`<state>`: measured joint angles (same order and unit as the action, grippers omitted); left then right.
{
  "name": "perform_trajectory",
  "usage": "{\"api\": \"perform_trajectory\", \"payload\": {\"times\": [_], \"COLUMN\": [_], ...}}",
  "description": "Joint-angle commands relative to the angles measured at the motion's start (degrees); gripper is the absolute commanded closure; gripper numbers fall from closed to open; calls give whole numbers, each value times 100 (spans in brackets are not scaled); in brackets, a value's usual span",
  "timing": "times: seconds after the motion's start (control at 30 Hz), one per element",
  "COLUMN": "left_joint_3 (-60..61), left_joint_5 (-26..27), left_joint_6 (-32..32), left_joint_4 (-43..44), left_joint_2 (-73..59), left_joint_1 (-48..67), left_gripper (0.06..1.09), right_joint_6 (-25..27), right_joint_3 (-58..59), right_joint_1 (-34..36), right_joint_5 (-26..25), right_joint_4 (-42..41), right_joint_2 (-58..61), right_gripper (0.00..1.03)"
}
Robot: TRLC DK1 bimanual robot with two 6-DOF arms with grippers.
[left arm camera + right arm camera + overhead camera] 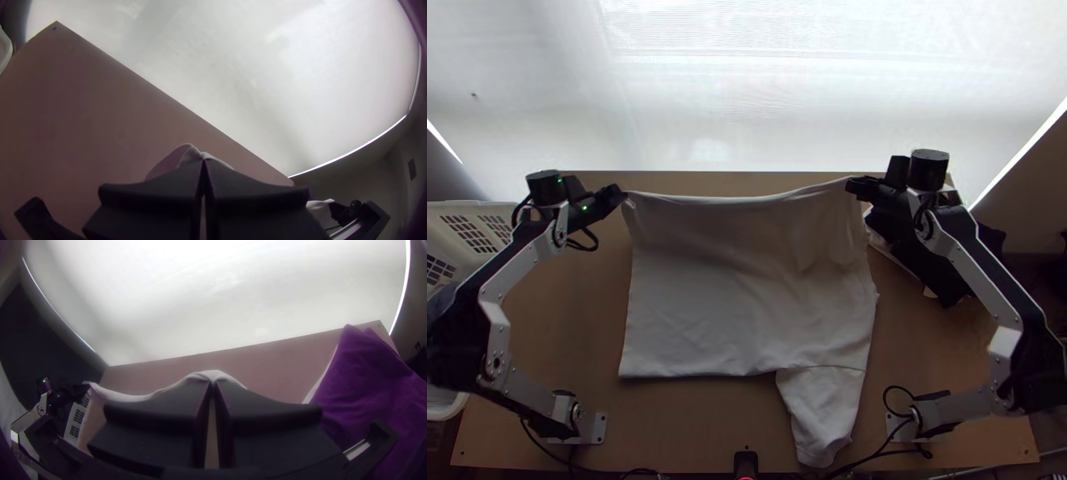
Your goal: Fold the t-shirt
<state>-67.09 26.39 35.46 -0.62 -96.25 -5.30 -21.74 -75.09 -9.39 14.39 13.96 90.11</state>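
Observation:
The white t-shirt (747, 280) is stretched between both grippers, its far edge raised and sagging slightly, its lower part on the table with a sleeve-like piece sticking out toward the near edge. My left gripper (617, 197) is shut on its far left corner; my right gripper (853, 187) is shut on its far right corner. In the left wrist view, fabric (189, 153) bulges beyond the left gripper (204, 164). The right wrist view has the right gripper (213, 384) closed on the shirt's edge (133, 397).
A white slatted basket (475, 228) stands at the left edge of the table. Behind and beneath the right arm lies a dark heap of cloth (939, 268), purple cloth (373, 382) in the right wrist view. Cables run along the near edge of the table (691, 416).

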Motion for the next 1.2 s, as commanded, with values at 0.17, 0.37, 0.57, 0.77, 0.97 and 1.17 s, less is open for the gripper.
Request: {"api": "perform_trajectory", "payload": {"times": [0.17, 0.37, 0.57, 0.77, 0.97, 1.17], "left_joint_3": [-2440, -2801, -2537, -1764, -1148, -973], "left_joint_5": [-451, -451, -416, -336, -169, -143], "left_joint_6": [-119, -321, -470, -760, -1094, -1411], "left_joint_4": [-368, -711, -1221, -1256, -1405, -1827], "left_joint_2": [-2232, -2645, -2337, -1687, -1177, -966], "left_joint_1": [205, 275, 284, 240, 161, 152], "left_gripper": [105, 105, 105, 105, 105, 105], "right_joint_6": [82, 161, 161, 196, 319, 442], "right_joint_3": [-981, -1289, -709, -14, 214, 249], "right_joint_1": [244, 315, 324, 244, 227, 183], "right_joint_5": [-59, -59, -51, -33, 134, 169], "right_joint_4": [-569, -420, -209, 468, 1347, 2085], "right_joint_2": [1659, 2037, 1475, 693, 69, -283], "right_gripper": [100, 100, 100, 100, 100, 100]}}
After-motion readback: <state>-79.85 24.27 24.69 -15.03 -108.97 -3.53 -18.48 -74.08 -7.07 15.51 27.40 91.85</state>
